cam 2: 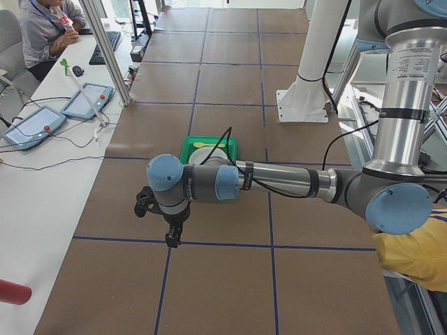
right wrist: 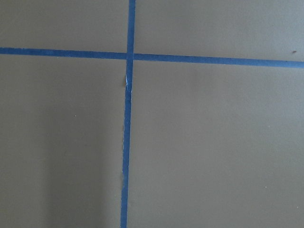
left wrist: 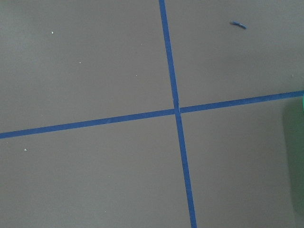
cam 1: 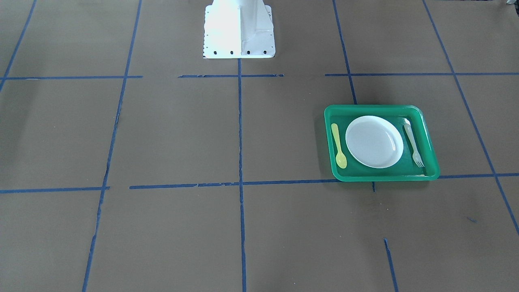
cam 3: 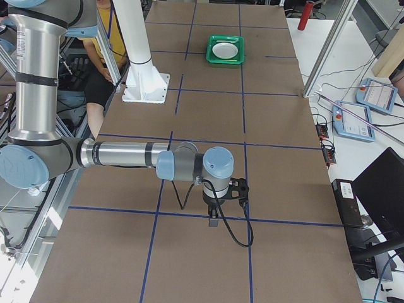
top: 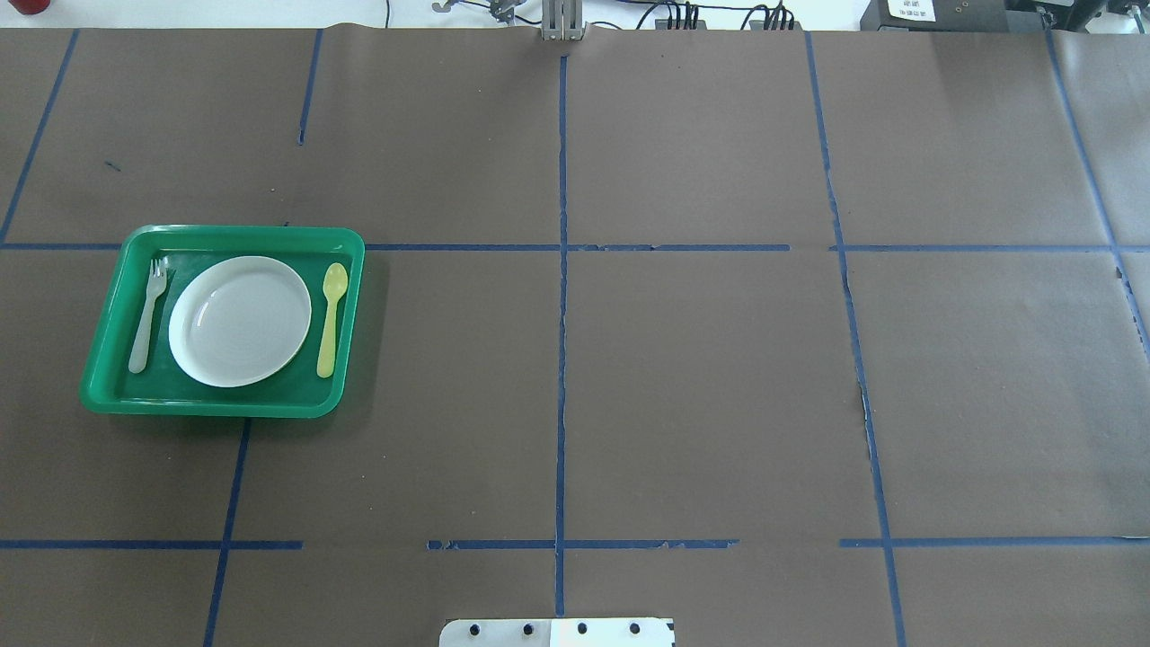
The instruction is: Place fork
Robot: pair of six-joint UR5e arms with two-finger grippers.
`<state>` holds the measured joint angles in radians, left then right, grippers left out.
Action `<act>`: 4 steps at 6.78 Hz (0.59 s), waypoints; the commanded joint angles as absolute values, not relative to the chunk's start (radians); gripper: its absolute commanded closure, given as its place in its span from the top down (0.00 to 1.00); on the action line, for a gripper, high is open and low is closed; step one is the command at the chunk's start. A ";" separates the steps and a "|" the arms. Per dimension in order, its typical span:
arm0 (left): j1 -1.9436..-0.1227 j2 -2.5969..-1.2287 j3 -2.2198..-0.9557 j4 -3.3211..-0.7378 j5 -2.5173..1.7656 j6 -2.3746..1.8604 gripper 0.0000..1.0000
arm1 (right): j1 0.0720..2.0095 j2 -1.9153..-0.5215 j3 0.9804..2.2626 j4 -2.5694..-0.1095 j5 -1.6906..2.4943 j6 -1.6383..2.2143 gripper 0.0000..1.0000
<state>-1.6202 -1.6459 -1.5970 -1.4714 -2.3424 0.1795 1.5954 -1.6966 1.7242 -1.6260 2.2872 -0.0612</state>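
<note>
The white plastic fork [cam 1: 412, 142] lies inside the green tray [cam 1: 377, 108], beside the white plate [cam 1: 374, 141], tines toward the operators' side. In the overhead view the fork [top: 146, 316] is left of the plate [top: 240, 321] in the tray [top: 243, 232]. The left gripper [cam 2: 170, 237] shows only in the exterior left view, high above the table and apart from the tray; I cannot tell if it is open or shut. The right gripper [cam 3: 213, 221] shows only in the exterior right view, far from the tray [cam 3: 226, 60]; I cannot tell its state.
A yellow-green spoon [cam 1: 338, 145] lies in the tray on the plate's other side, also in the overhead view [top: 331, 307]. A white post [cam 1: 239, 30] stands at the middle of the table's edge. Blue tape lines cross the brown table. Both wrist views show only bare table and tape, save for an edge of the tray in the left one.
</note>
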 commanded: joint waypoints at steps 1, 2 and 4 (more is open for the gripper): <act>-1.618 -1.647 -1.594 -1.474 -2.342 0.179 1.00 | 1.595 -1.697 1.724 -1.626 2.287 -0.061 1.00; -1.618 -1.647 -1.597 -1.474 -2.342 0.179 1.00 | 1.595 -1.697 1.724 -1.626 2.287 -0.061 1.00; -1.618 -1.657 -1.591 -1.474 -2.342 0.179 1.00 | 1.595 -1.697 1.724 -1.626 2.287 -0.061 1.00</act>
